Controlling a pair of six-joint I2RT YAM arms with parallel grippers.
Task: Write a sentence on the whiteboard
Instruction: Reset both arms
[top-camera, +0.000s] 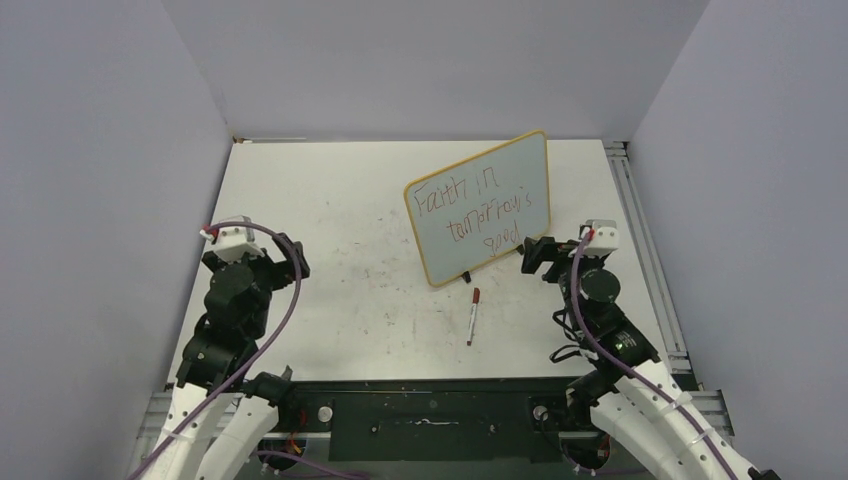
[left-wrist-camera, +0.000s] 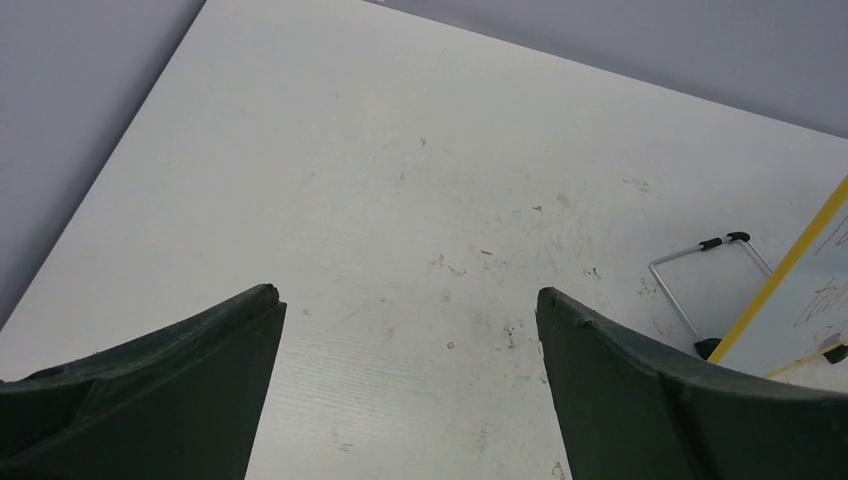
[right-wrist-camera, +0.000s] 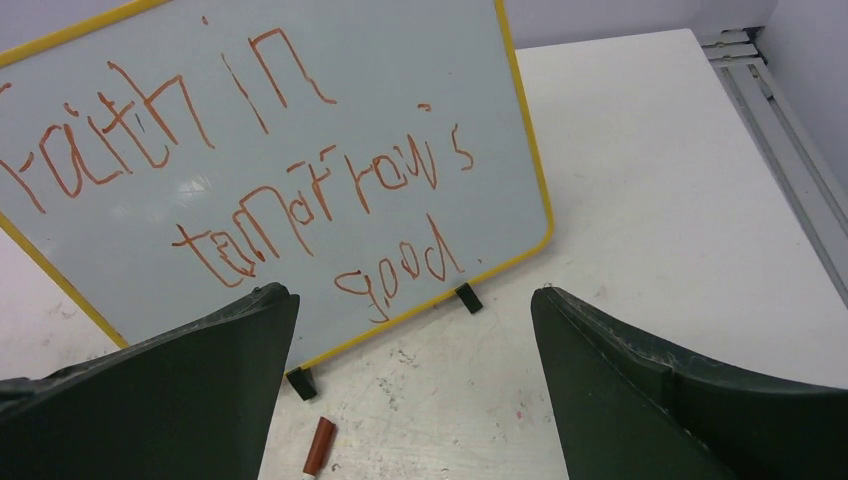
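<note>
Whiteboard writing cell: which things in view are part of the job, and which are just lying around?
Job:
- whiteboard, standing tilted
- sentence written on it
- marker, lying on the table in front

Not job:
- aluminium rail along the table's right edge
- scuff marks on the table

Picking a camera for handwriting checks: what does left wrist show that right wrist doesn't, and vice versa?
Left wrist only: the wire stand behind the whiteboard, which it sees at a steep angle at the frame's right edge.
Right wrist only: nearly the whole sentence face-on, the marker lying on the table in front of the board, and the rail at far right.
Both: whiteboard, table, and the camera's own gripper, left gripper and right gripper, each open and empty.
</note>
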